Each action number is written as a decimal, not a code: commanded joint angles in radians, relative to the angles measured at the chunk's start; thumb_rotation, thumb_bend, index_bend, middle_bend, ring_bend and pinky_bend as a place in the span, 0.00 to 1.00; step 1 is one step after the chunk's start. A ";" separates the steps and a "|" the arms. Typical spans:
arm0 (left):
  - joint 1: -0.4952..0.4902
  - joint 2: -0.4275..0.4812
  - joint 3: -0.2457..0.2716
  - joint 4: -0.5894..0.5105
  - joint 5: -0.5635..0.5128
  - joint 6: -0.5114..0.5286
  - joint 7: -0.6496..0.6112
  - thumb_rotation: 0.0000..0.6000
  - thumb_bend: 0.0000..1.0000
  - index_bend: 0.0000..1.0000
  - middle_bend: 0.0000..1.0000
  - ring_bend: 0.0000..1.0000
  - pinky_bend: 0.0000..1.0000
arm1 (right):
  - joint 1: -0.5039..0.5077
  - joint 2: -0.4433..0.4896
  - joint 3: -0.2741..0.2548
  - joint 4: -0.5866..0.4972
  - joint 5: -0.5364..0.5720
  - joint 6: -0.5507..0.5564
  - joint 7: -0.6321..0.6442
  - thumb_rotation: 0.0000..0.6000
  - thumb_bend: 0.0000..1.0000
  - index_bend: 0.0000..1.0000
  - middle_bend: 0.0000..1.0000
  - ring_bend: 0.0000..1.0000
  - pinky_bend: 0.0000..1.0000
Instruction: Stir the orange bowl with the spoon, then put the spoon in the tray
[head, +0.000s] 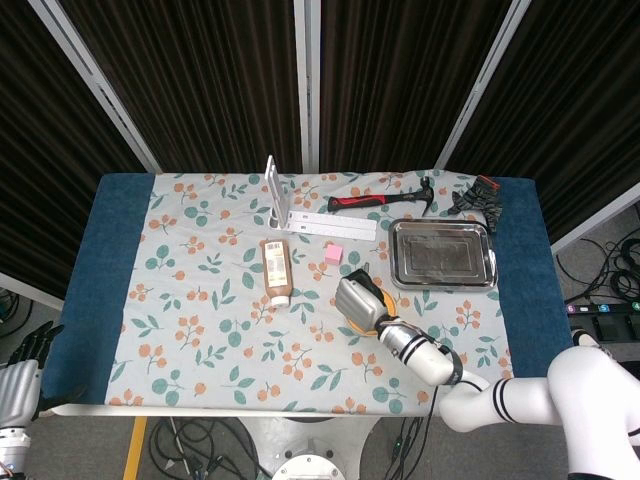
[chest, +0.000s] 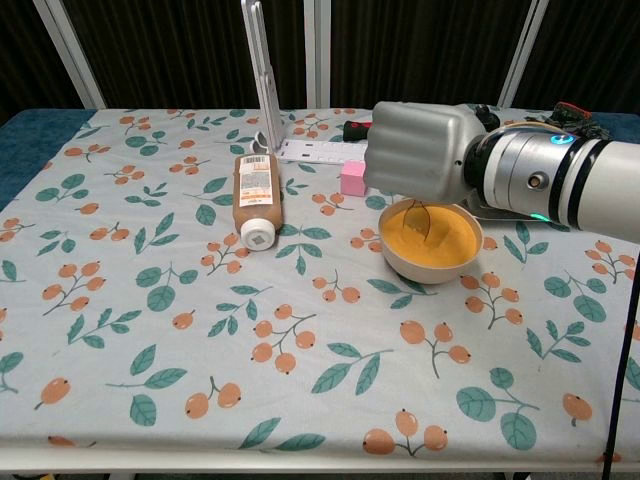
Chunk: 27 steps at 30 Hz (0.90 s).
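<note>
Dark curtains hang behind a table spread with a leaf-and-berry cloth (head: 200, 300) over blue. From the head view, the right hand (head: 360, 300) covers most of the orange bowl (head: 372, 322), so only a sliver of its filling shows; the spoon is hidden here. One steel tray (head: 442, 254) sits well apart toward the far right, with one hammer (head: 382, 199) and one dark glove (head: 478, 197) beyond it. One brown bottle (head: 277, 270), one pink cube (head: 333, 254) and one white ruler stand (head: 300, 218) lie left of the bowl. The left hand (head: 20, 375) is cut off at the lower left corner; whether it grips anything cannot be told.

From the chest view, the right hand (chest: 420, 150) is closed around the spoon (chest: 418, 222), whose clear bowl dips into the orange bowl (chest: 432, 240). Open cloth fills the near half.
</note>
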 joint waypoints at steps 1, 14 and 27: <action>-0.002 0.000 -0.001 -0.003 0.004 0.003 0.002 1.00 0.12 0.18 0.15 0.10 0.18 | -0.007 0.036 0.001 -0.041 -0.028 0.024 0.007 1.00 0.45 0.73 1.00 1.00 1.00; 0.000 -0.003 0.003 -0.007 0.003 -0.001 0.006 1.00 0.12 0.18 0.15 0.10 0.18 | -0.011 0.011 -0.032 0.003 -0.015 -0.023 -0.056 1.00 0.45 0.73 1.00 1.00 1.00; 0.000 -0.007 -0.001 0.001 0.007 0.007 -0.001 1.00 0.12 0.18 0.15 0.10 0.18 | 0.011 0.082 -0.002 -0.065 -0.014 0.005 -0.096 1.00 0.45 0.73 1.00 1.00 1.00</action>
